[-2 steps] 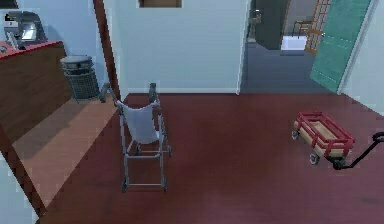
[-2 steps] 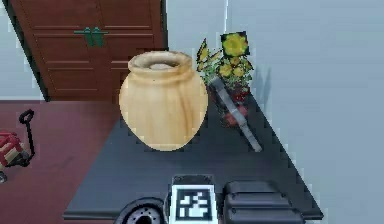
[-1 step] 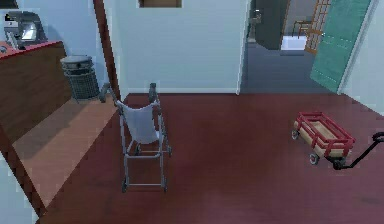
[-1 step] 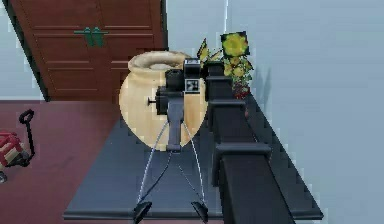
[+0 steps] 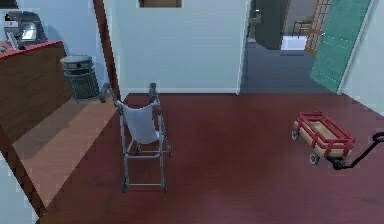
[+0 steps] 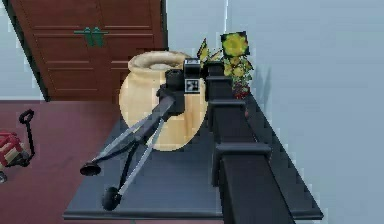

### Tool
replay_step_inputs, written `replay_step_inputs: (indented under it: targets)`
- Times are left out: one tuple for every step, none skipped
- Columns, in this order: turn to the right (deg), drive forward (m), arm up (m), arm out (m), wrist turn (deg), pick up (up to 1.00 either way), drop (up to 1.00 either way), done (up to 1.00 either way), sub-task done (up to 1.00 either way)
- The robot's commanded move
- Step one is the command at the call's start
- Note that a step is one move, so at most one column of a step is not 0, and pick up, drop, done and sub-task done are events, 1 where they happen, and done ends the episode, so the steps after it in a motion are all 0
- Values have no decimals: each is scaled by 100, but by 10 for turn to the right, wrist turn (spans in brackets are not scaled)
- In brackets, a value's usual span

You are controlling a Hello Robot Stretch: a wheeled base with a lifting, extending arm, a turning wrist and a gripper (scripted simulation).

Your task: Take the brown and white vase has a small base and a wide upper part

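Vase (image 6: pixel 146 92) upright at the jaws.
We see it right behind them; whether they hold it, we cannot tell.

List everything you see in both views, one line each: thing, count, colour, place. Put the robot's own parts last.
walker: one, grey, on the floor, forward view's middle left
bin: one, grey, by the wall beside the counter
counter: one, brown, forward view's left
wagon: one, red, on the floor, forward view's right
teal door: one, teal, forward view's right
brown door: one, brown, arm side view's upper left
vase: one, tan and cream, on the table
plant: one, yellow flowers, on the table right of the vase
table: one, dark, arm side view's lower half
arm: one, dark, over the table
gripper: one, dark, before the vase; cannot tell whether it holds anything
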Motion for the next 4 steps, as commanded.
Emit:
replay_step_inputs:
  targets:
    - [0, 0, 0, 0, 450, 0, 0, 0, 0]
    - [0, 0, 0, 0, 450, 0, 0, 0, 0]
    - [0, 0, 0, 0, 150, 0, 0, 0, 0]
    - [0, 0, 0, 0, 0, 100, 0, 0, 0]
